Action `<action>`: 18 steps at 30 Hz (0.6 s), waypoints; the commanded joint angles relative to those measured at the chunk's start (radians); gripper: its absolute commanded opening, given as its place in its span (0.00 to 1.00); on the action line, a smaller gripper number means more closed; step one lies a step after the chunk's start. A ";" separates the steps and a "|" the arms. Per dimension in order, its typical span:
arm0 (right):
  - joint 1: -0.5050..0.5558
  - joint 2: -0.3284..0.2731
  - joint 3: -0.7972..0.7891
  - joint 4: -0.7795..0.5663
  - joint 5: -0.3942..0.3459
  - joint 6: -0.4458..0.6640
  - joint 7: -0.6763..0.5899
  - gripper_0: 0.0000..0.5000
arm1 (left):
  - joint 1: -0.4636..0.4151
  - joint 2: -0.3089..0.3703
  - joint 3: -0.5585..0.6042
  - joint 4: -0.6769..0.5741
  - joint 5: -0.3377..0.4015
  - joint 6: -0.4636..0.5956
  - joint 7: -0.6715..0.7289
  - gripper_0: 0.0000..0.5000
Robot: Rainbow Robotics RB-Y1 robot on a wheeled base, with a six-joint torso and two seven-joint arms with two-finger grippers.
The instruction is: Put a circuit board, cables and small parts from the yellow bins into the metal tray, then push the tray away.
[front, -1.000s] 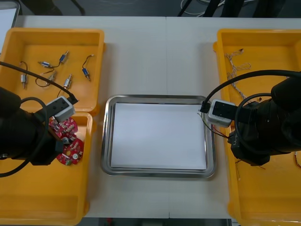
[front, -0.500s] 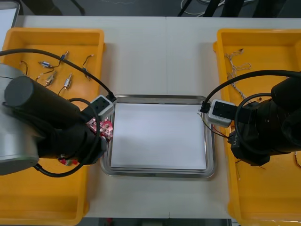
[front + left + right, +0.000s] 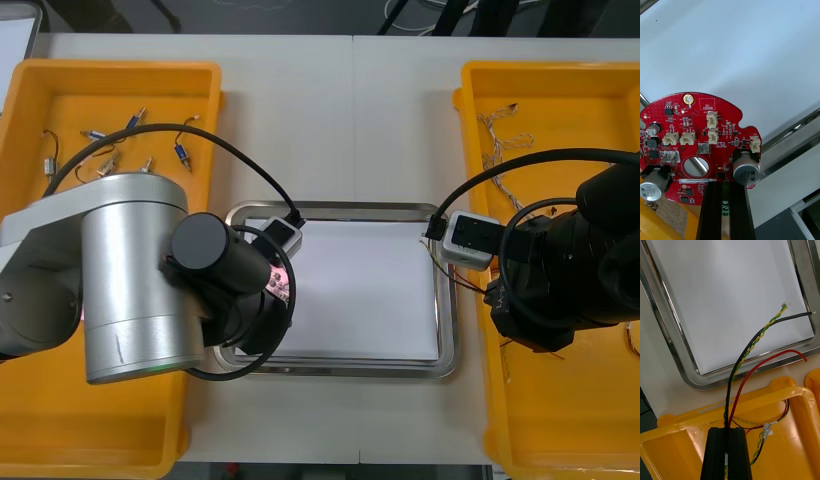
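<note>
Left end effector (image 3: pixel 722 187), clamping circuit board (image 3: pixel 696 146), hangs just inside left rim of metal tray (image 3: pixel 340 208); right end effector (image 3: pixel 729 433) grips cables (image 3: pixel 752 341) just outside right rim.

the metal tray (image 3: pixel 350 209) is gleaming, its rim polished like a mirror, its inside looking matt white and paper-like. the yellow bins (image 3: pixel 90 420) are showing smooth, faintly glossy plastic. the circuit board (image 3: pixel 692 127) is shining with glossy red lacquer; the cables (image 3: pixel 760 333) are wearing smooth plastic sheathing.
</note>
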 commanded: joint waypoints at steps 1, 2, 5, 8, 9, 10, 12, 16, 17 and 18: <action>-0.027 0.009 -0.002 -0.012 -0.003 0.004 -0.047 0.00 | -0.048 -0.054 -0.070 0.047 -0.054 -0.025 0.184 0.00; -0.027 0.009 -0.004 -0.012 -0.003 0.004 -0.047 0.00 | -0.048 -0.056 -0.076 0.053 -0.059 -0.031 0.190 0.00; -0.027 0.009 -0.002 -0.012 -0.004 0.004 -0.046 0.00 | -0.048 -0.068 -0.115 0.091 -0.091 -0.068 0.205 0.00; -0.027 0.009 -0.002 -0.012 -0.003 0.004 -0.047 0.00 | -0.048 -0.077 -0.150 0.120 -0.130 -0.094 0.217 0.00; -0.027 0.009 -0.002 -0.013 -0.003 0.004 -0.047 0.00 | -0.048 -0.079 -0.157 0.126 -0.136 -0.102 0.219 0.00; -0.027 0.009 -0.002 -0.013 -0.003 0.004 -0.047 0.00 | -0.048 -0.079 -0.170 0.140 -0.145 -0.114 0.225 0.00; -0.027 0.009 -0.002 -0.013 -0.004 0.004 -0.047 0.00 | -0.047 -0.087 -0.188 0.162 -0.157 -0.134 0.236 0.00; -0.027 0.009 -0.002 -0.012 -0.004 0.004 -0.047 0.00 | -0.047 -0.094 -0.210 0.195 -0.159 -0.157 0.262 0.00; -0.027 0.009 -0.002 -0.012 -0.004 0.004 -0.047 0.00 | -0.047 -0.096 -0.213 0.197 -0.160 -0.157 0.265 0.00; -0.027 0.009 -0.002 -0.013 -0.004 0.004 -0.047 0.00 | -0.047 -0.097 -0.219 0.199 -0.166 -0.157 0.271 0.00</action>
